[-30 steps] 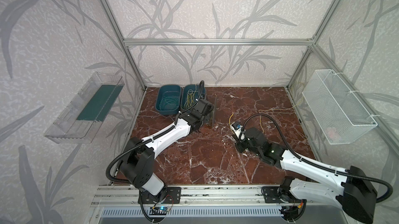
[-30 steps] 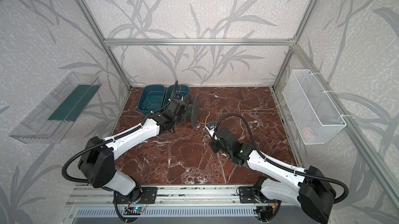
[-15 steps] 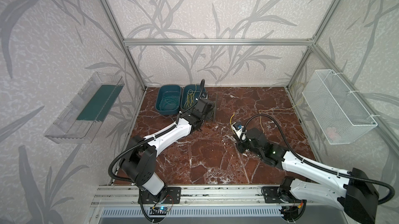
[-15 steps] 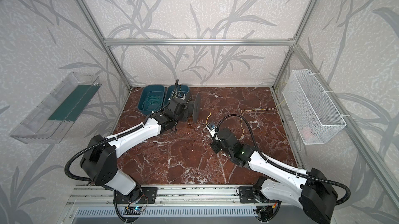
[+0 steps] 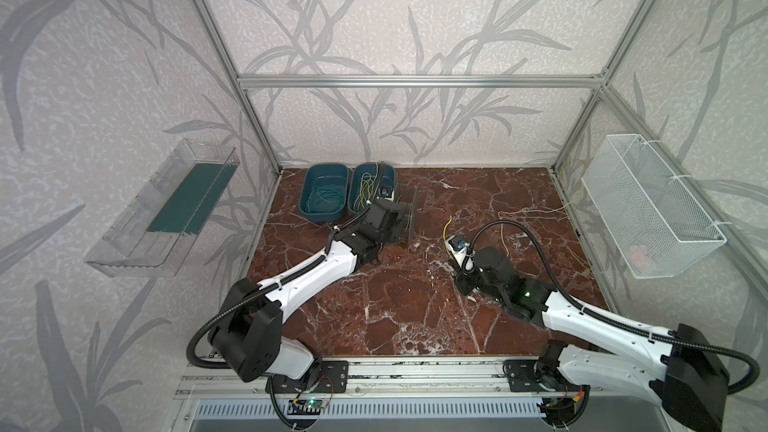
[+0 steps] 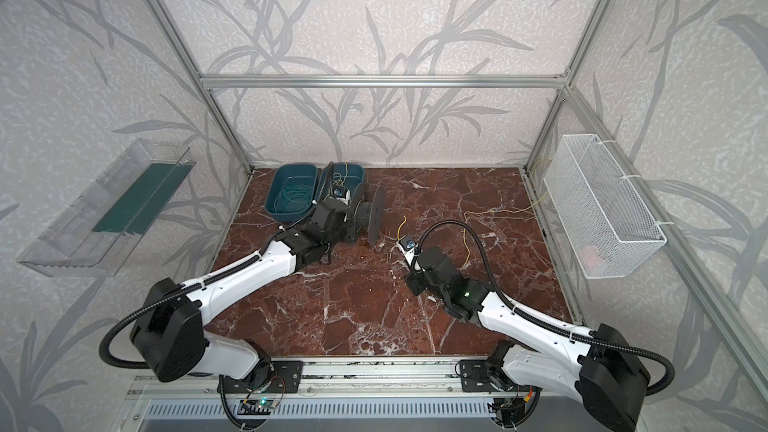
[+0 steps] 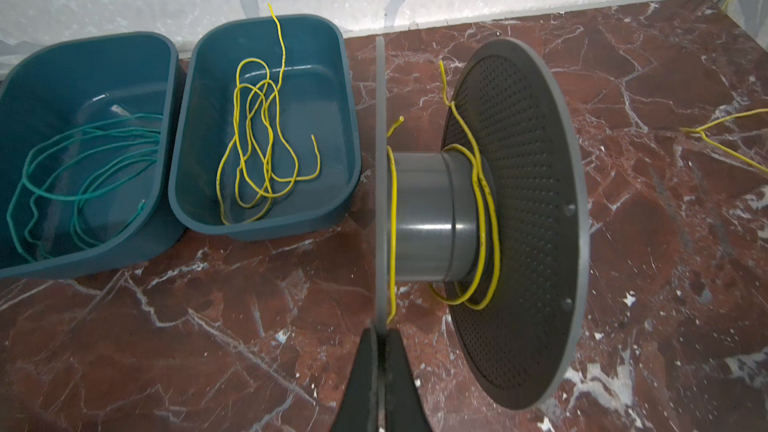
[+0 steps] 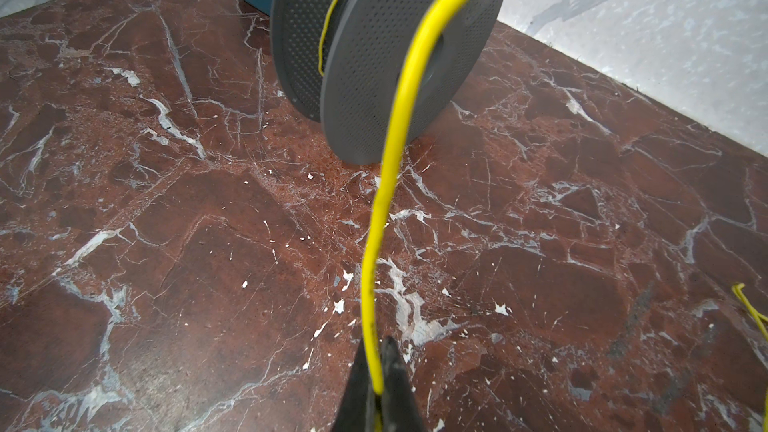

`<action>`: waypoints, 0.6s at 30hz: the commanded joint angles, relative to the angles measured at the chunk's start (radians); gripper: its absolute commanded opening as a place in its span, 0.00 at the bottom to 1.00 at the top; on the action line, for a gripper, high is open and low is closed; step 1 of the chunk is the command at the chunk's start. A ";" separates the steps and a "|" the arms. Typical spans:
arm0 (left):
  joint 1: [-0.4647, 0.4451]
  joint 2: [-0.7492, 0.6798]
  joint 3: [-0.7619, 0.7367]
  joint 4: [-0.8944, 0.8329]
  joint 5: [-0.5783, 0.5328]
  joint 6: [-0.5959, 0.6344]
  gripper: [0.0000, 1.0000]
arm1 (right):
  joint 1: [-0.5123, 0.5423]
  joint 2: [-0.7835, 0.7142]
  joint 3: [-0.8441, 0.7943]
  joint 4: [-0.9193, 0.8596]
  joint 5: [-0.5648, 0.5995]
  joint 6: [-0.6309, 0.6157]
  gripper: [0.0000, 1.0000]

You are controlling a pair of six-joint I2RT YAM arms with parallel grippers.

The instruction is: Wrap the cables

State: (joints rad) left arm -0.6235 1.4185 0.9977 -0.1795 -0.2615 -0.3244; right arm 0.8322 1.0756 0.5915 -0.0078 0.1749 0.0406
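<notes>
Because the right pincer is pinched shut on a yellow cable, the strand rises from its tips in a free-standing arc toward the spool. I take that as a sign that it is light and springy, stiff enough to hold a bend yet likely to kink if forced. Far thinner than a finger, it could slide through the grip, so it is best taken near an end with only a short length left free.

The left pincer is closed on the rim of the spool's near disc, steadying it on edge on the tabletop. A yellow strand runs down beside that disc to the tips; whether it is pinned there too I cannot tell. A few slack turns sit on the hub, so most of the wrapping looks undone. In both top views more cable trails across the tabletop toward the right wall.

Just beside the spool stand two dark blue tubs, touching. The nearer tub holds a loose tangle of yellow cables, the farther tub teal wires. On the right wall hangs a white mesh basket with something pale pink inside — too faint to name. On the left wall sits a clear tray with a green floor.
</notes>
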 commanded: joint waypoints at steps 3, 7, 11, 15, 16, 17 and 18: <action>-0.025 -0.108 -0.063 -0.014 -0.003 -0.084 0.00 | -0.007 -0.016 -0.006 0.012 -0.003 0.011 0.00; -0.067 -0.176 -0.108 -0.063 -0.054 -0.120 0.00 | -0.007 -0.014 -0.004 0.013 -0.019 0.011 0.00; -0.076 -0.223 -0.132 -0.088 -0.073 -0.129 0.00 | -0.008 -0.007 -0.001 0.017 -0.047 0.006 0.00; -0.078 -0.231 -0.135 -0.108 -0.068 -0.133 0.00 | -0.007 0.002 0.012 0.010 -0.065 0.005 0.00; -0.078 -0.229 -0.134 -0.112 -0.067 -0.137 0.02 | -0.006 0.003 0.013 0.008 -0.067 0.005 0.00; -0.079 -0.228 -0.134 -0.113 -0.064 -0.137 0.02 | -0.006 0.002 0.014 0.008 -0.068 0.004 0.00; -0.080 -0.227 -0.135 -0.112 -0.063 -0.136 0.02 | -0.005 0.001 0.014 0.008 -0.068 0.004 0.00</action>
State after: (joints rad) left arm -0.7006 1.2060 0.8684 -0.2779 -0.2974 -0.4335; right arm 0.8310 1.0763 0.5915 -0.0048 0.1204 0.0406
